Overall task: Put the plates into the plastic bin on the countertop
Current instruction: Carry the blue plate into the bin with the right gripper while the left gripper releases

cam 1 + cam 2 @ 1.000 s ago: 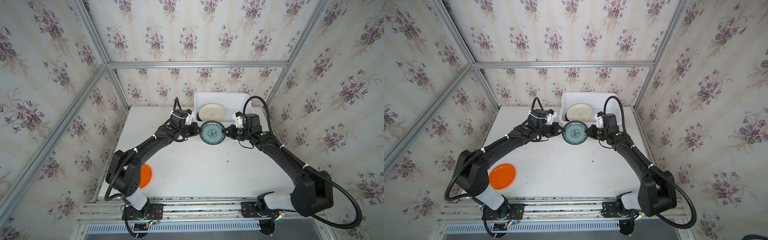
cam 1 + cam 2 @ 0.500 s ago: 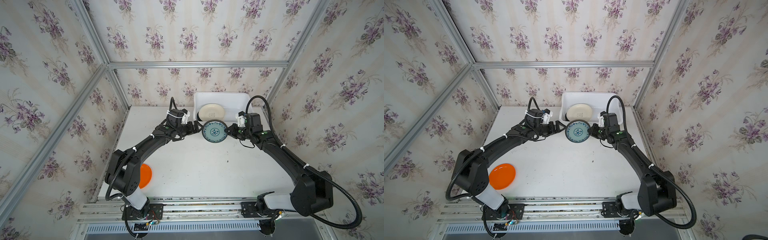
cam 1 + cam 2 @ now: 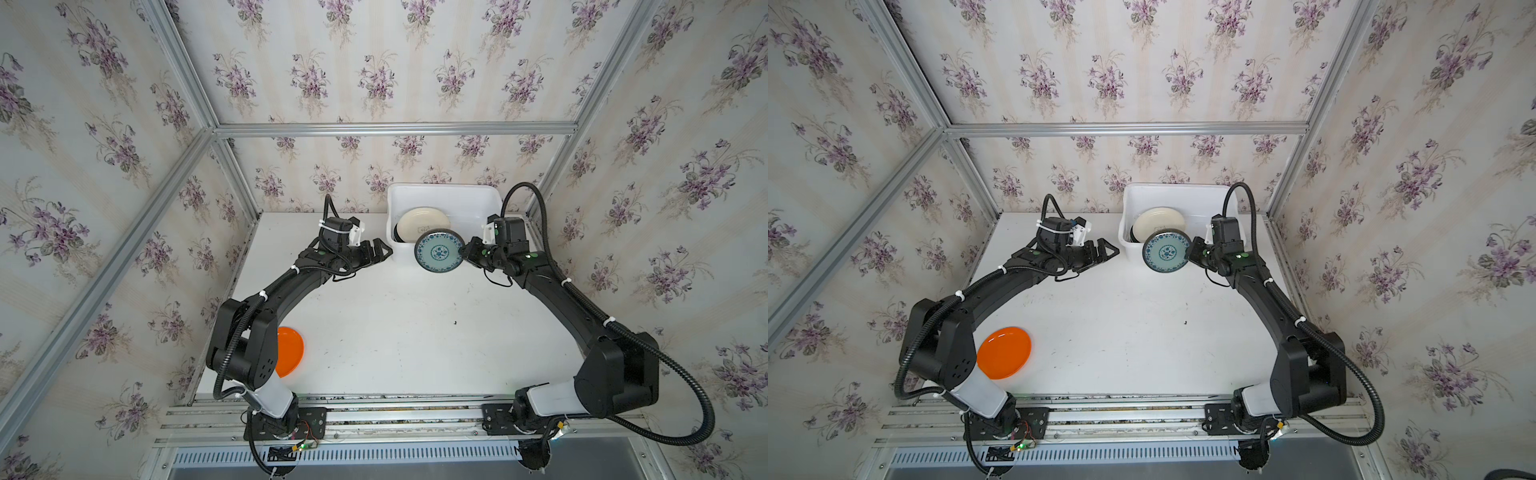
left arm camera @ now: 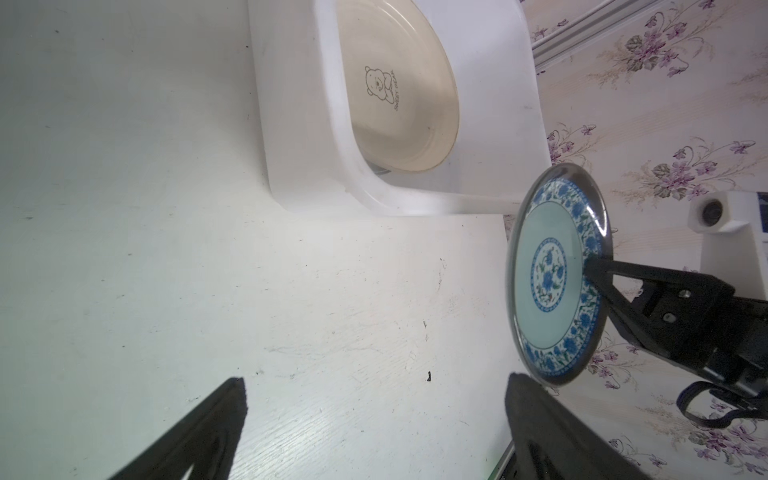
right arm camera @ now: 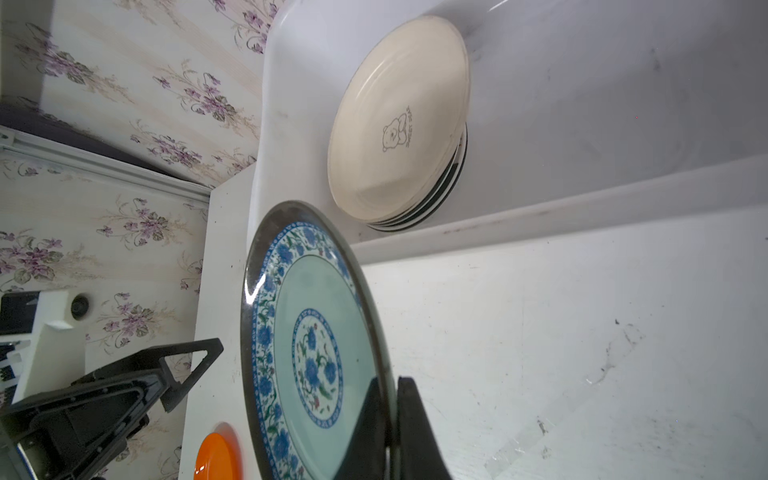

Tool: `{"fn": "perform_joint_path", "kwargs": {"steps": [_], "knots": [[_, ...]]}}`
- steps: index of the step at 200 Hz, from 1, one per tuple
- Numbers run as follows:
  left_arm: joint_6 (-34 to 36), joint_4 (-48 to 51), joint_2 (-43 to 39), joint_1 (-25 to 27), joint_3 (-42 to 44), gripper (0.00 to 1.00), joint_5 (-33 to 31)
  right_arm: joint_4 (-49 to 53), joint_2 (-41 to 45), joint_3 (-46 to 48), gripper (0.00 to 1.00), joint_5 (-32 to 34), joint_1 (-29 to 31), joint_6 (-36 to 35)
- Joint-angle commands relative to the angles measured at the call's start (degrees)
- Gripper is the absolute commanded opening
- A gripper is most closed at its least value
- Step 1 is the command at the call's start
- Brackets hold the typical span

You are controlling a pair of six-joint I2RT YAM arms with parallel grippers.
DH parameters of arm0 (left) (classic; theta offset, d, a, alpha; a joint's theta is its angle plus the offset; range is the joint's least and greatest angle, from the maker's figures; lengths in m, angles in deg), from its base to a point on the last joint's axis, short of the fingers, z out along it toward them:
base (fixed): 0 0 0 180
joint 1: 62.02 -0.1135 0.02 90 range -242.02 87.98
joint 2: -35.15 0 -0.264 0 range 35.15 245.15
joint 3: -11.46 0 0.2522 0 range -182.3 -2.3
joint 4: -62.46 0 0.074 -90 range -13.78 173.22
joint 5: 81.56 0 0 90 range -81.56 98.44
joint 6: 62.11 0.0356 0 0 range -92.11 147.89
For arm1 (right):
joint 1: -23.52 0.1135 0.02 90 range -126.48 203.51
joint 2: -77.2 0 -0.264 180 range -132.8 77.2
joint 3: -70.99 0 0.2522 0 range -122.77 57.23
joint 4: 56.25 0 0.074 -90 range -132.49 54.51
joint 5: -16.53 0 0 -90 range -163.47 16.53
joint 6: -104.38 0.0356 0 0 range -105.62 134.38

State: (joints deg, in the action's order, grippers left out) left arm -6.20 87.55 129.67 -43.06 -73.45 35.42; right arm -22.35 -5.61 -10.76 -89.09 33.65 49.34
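Right gripper [image 3: 464,250] jaws pinch the rim of the teal-patterned plate [image 3: 438,252], held above the countertop [image 3: 395,332] before the plastic bin [image 3: 442,187]. Left gripper [image 3: 384,250] jaws gape, empty. Cream plate [image 3: 422,222] hides most of the stack beneath; the left arm cuts off the orange plate [image 3: 291,353].

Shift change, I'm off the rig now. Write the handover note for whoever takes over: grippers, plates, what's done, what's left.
Grippers: the left gripper is open and empty, beside the near left corner of the plastic bin. The right gripper is shut on the rim of the teal-patterned plate, held in the air at the bin's near rim, not yet inside.
Done: a stack of plates lies in the bin, with the cream plate on top.
Left: put the teal-patterned plate in, then fetch the orange plate from the countertop, near the left arm's base.
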Motion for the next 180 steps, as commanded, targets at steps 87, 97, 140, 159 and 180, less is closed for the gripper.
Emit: {"fn": "perform_joint_path", "kwargs": {"steps": [87,97,140,159,180], "knots": [[6.1,4.2,-11.6,-2.4,5.5,0.99,-12.3,-8.2,-20.5,-19.9,0.0,-1.2,-3.2,-1.2],[6.2,4.4,-12.5,-2.5,5.9,0.99,-13.2,-7.7,-22.7,-22.1,0.0,-0.3,-3.2,-1.4],[6.6,5.1,-14.7,-3.0,7.2,1.0,-16.5,-1.5,-34.6,-35.4,0.0,2.2,-3.2,-3.6],[6.6,5.8,-14.5,-3.3,7.1,1.0,-16.3,1.9,-39.8,-41.5,0.0,4.0,-3.1,-4.6],[6.9,6.9,-14.8,-3.5,7.4,0.99,-16.8,6.3,-44.7,-48.0,0.0,4.8,-2.6,-6.1]]}}
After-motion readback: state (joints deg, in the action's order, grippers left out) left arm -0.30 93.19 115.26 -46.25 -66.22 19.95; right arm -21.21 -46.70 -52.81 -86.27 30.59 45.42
